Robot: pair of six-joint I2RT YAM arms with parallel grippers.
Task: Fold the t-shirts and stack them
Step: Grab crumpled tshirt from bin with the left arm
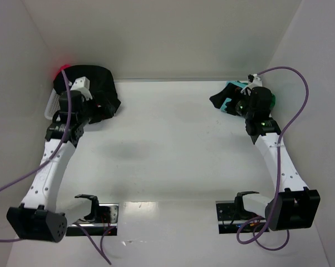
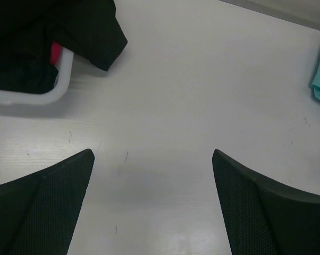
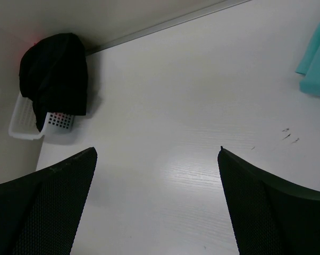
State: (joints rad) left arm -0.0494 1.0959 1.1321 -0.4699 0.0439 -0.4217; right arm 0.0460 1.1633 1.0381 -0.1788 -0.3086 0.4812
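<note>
A black t-shirt (image 1: 89, 83) lies draped over a white lattice basket (image 1: 49, 105) in the back left corner, with a bit of magenta-pink cloth (image 1: 60, 70) behind it. A teal t-shirt (image 1: 232, 95) lies at the back right. My left gripper (image 1: 107, 108) hovers open and empty beside the basket; the left wrist view (image 2: 153, 154) shows bare table between its fingers, with the black t-shirt (image 2: 91, 32) up left. My right gripper (image 1: 218, 101) is open and empty just left of the teal t-shirt (image 3: 317, 58), over bare table in the right wrist view (image 3: 157, 150).
White walls enclose the table on the left, back and right. The basket (image 2: 48, 95) shows pink cloth (image 2: 55, 53) inside it. In the right wrist view the basket (image 3: 24, 125) and the black t-shirt (image 3: 53, 69) sit in the far corner. The white tabletop (image 1: 167, 144) lies between the arms.
</note>
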